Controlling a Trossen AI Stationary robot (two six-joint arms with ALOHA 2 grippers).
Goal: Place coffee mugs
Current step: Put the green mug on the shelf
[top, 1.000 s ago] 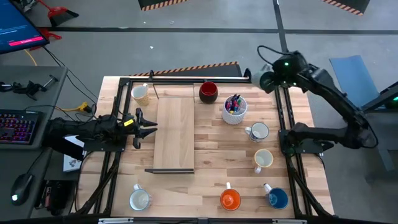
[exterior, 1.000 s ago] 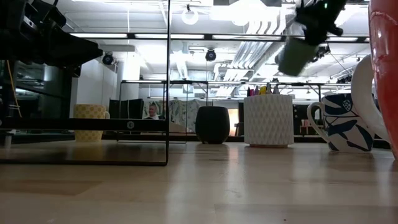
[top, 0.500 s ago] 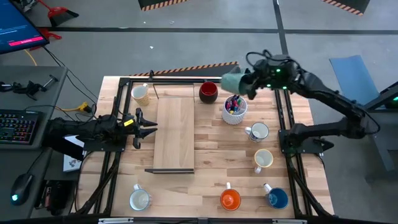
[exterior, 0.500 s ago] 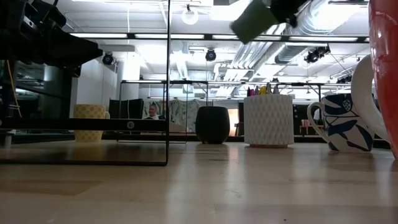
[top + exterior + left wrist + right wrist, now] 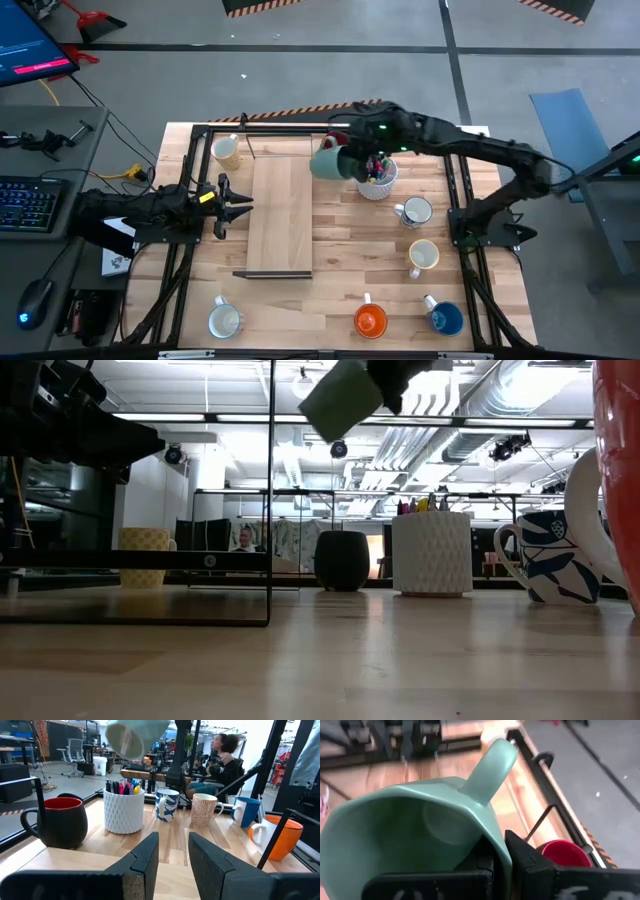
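Observation:
My right gripper (image 5: 352, 160) is shut on a teal green mug (image 5: 327, 163) and carries it in the air over the table's far side. The mug hangs beside the dark red mug (image 5: 335, 147) and the white cup of pens (image 5: 376, 176). It shows high up in the low view (image 5: 342, 398) and in the left wrist view (image 5: 132, 735). My left gripper (image 5: 232, 206) waits open at the left edge of the wooden board (image 5: 280, 215). Other mugs stand on their bases: cream (image 5: 227, 150), blue-patterned white (image 5: 414, 211), cream (image 5: 424, 256), orange (image 5: 370, 320), blue (image 5: 445, 318), white (image 5: 225, 320). My right gripper holds the teal mug by its rim wall (image 5: 496, 847), a little way round from the handle (image 5: 492, 762). One finger is inside the mug and one finger (image 5: 522, 856) is outside. The mug is lifted clear of the table and tipped, its mouth turned back toward the gripper.
The black frame rails (image 5: 300, 127) run along the table's far edge and down both sides. The board's top and the wood between board and pen cup are bare. One person sits beyond the table in the left wrist view (image 5: 220, 755).
My right arm has swung from the table's far right corner toward the left, carrying the teal mug over the pen cup to a spot beside the dark red mug. The mug has stayed in the hold and has turned as it went.

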